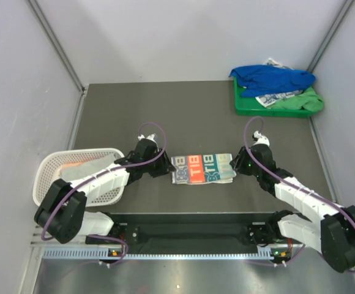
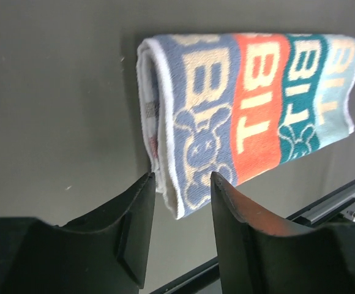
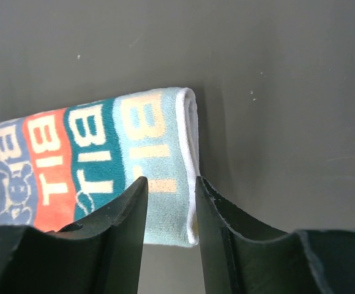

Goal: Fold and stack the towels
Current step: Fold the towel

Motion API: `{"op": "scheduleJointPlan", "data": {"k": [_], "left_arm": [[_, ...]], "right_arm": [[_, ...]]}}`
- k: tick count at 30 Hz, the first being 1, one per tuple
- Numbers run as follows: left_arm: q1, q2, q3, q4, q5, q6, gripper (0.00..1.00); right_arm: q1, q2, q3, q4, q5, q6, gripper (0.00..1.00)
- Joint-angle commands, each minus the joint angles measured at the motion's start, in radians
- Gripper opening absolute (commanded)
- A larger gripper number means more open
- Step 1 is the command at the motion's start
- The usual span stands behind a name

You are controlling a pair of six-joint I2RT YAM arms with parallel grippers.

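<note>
One folded towel point(image 1: 203, 168), striped grey, orange, teal and pale mint, lies flat at the front middle of the dark tabletop point(image 1: 183, 116). From overhead the left jaws sit just off its left end and the right jaws just off its right end. A broad stretch of tabletop runs from the towel to the back wall. A white mesh basket point(image 1: 46, 177) crowds the left edge beside the left arm point(image 1: 98, 180). A green tray point(image 1: 246, 109) fills the far right corner, with a royal blue towel point(image 1: 272, 78) heaped on it and a white printed towel point(image 1: 276, 98) and a green towel point(image 1: 303, 103) showing beneath. A metal rail point(image 1: 183, 252) lines the near edge. The left wrist camera gives what the overhead view cannot: the left jaws stand spread, pinching nothing. The towel's grey corner shows in the gap between them, though I can't tell whether it brushes either side. White hems and stacked layers show along that folded end. "BIT" reads sideways on the orange and teal stripes, with a cartoon figure below the letters on the grey. From the right wrist camera the right jaws are spread too and hold nothing, with the white-hemmed mint end seen through their gap. Bare tabletop opens out beyond that end. "BIT" shows again on orange and teal, while the mint stripe's letters are partly hidden.
</note>
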Motion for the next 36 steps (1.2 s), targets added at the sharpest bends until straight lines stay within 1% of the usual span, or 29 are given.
{"op": "scheduleJointPlan", "data": {"k": [1,5,10,12,15,19,24,30,31,32,33,35,36], "left_arm": [[-0.017,-0.014,0.002,-0.013,-0.023,-0.031,0.47],[-0.028,-0.023,-0.011,-0.039,-0.024,-0.029,0.47],[-0.038,-0.024,-0.037,-0.014,-0.018,-0.039,0.54],[-0.048,-0.021,-0.044,-0.005,-0.017,-0.043,0.54],[-0.057,-0.001,-0.047,0.013,-0.012,-0.049,0.54],[-0.072,0.029,-0.047,0.038,-0.011,-0.062,0.51],[-0.075,0.017,-0.051,0.047,-0.018,-0.069,0.38],[-0.075,0.034,-0.014,0.024,-0.024,-0.046,0.27],[-0.075,0.037,-0.008,0.024,-0.024,-0.046,0.21],[-0.077,0.045,-0.007,0.023,-0.023,-0.045,0.17],[-0.077,0.046,-0.005,0.023,-0.021,-0.045,0.15],[-0.077,0.051,-0.002,0.021,-0.021,-0.043,0.05],[-0.077,0.052,0.001,0.017,-0.024,-0.04,0.03]], "right_arm": [[0.024,0.032,0.06,-0.005,0.026,-0.01,0.36],[0.039,0.03,0.026,-0.011,0.039,0.012,0.36],[0.059,0.024,-0.008,-0.023,0.072,0.033,0.36],[0.059,0.019,-0.017,-0.018,0.073,0.039,0.36],[0.064,0.021,-0.028,-0.02,0.08,0.05,0.36],[0.067,0.018,-0.042,-0.021,0.08,0.066,0.36],[0.079,-0.002,-0.054,-0.026,0.083,0.075,0.36],[0.087,-0.004,-0.068,-0.014,0.073,0.089,0.33],[0.087,0.002,-0.068,-0.011,0.071,0.09,0.32],[0.088,0.004,-0.068,-0.011,0.069,0.092,0.32],[0.09,0.004,-0.069,-0.008,0.066,0.093,0.29],[0.09,0.004,-0.071,-0.006,0.066,0.095,0.27],[0.09,0.003,-0.069,-0.008,0.066,0.095,0.24]]}}
